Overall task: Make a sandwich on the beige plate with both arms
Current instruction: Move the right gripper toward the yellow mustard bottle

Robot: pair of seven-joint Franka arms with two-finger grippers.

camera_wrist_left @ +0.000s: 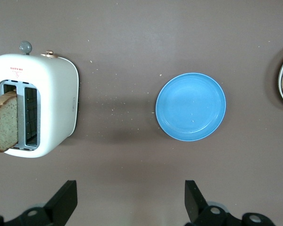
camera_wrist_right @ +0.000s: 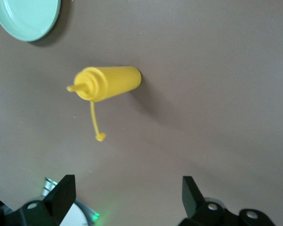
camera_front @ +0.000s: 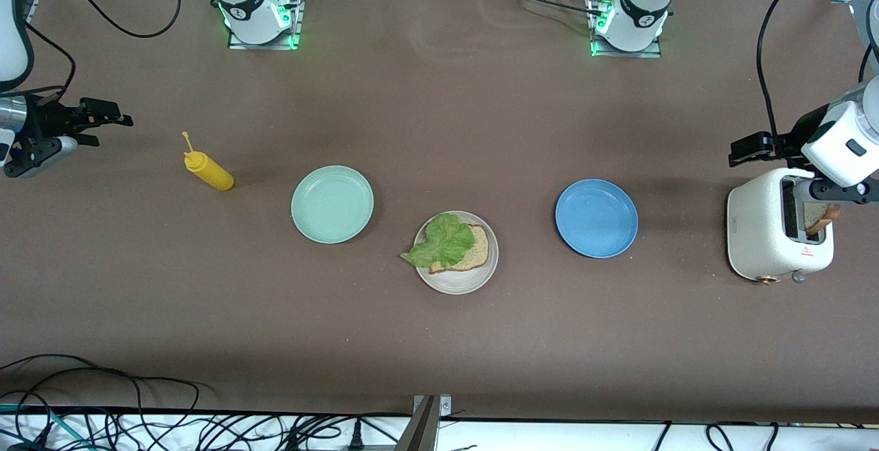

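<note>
On the beige plate, nearest the front camera, a bread slice lies under a lettuce leaf. The second slice stands in the toaster, toward the left arm's end from that plate. The left gripper hangs spread and empty near the toaster; it should probably pinch that slice by its flat faces and lift straight up. The right gripper moves, released, over the table near the mustard bottle. The left wrist view shows the toaster's empty second slot.
</note>
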